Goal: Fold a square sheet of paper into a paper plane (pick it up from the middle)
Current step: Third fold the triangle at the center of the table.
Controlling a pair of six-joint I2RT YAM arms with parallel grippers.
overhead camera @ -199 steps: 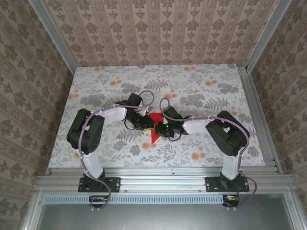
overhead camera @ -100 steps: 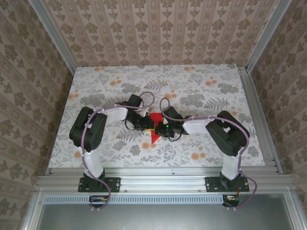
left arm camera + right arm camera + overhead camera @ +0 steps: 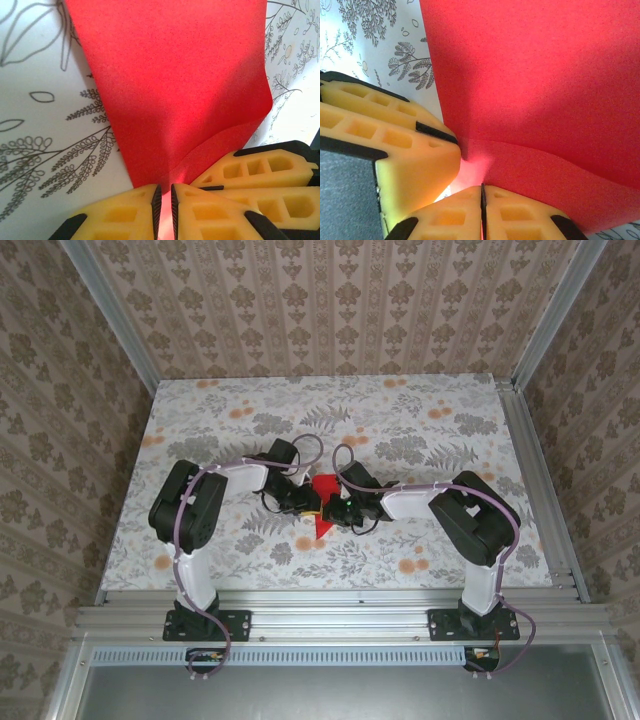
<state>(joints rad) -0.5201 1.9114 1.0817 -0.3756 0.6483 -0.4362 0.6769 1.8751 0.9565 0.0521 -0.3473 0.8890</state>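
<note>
Left hand (image 3: 163,194) and right hand (image 3: 482,200) were both at the sheet of paper (image 3: 321,525) mid-length from opposite sides; its long axis ran near-far.

A floral-printed table cover (image 3: 440,440) lay across the centre of the frame, with orange flower prints (image 3: 240,412) at its upper left and lower right. Patterned wallpaper (image 3: 330,310) lined the top and sides. An aluminium rail (image 3: 340,621) crossed the bottom.
</note>
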